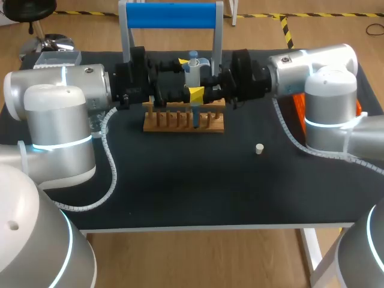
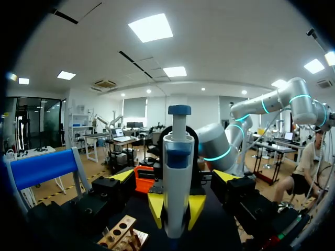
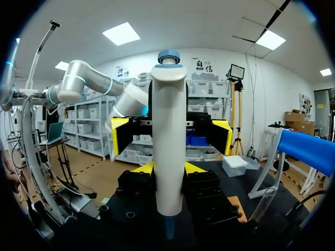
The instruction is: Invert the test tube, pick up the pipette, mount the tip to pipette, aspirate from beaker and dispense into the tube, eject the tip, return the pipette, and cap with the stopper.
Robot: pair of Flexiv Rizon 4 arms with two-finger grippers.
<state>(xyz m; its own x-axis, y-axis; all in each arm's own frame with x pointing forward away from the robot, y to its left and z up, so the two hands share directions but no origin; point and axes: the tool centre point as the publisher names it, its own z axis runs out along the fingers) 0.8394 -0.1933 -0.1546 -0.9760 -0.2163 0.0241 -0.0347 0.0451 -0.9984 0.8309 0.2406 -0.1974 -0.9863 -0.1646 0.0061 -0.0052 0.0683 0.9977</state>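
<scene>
I read this as the pick-up-the-pipette step, at a hand-over or regrasp. The pipette (image 1: 192, 65) stands upright in the air between my two arms, over the wooden rack (image 1: 180, 125) and in front of the blue-barred stand (image 1: 171, 15). My right end effector (image 3: 168, 168) is clamped on its white body, one yellow tip on each side. My left end effector (image 2: 174, 176) is spread wide, its fingers flanking the pipette without touching it. I cannot tell whether a tip is on the blue lower shaft. Next, I judge, one arm must take sole hold and carry the pipette to the tips, so the spread fingers need to close on the barrel without knocking it. The rack sits directly below and the stand's posts close behind, leaving little room. The stopper (image 1: 259, 149) lies alone on the tabletop (image 1: 180, 192) on my right side, well apart from the rack. I cannot make out the beaker or the tube.
</scene>
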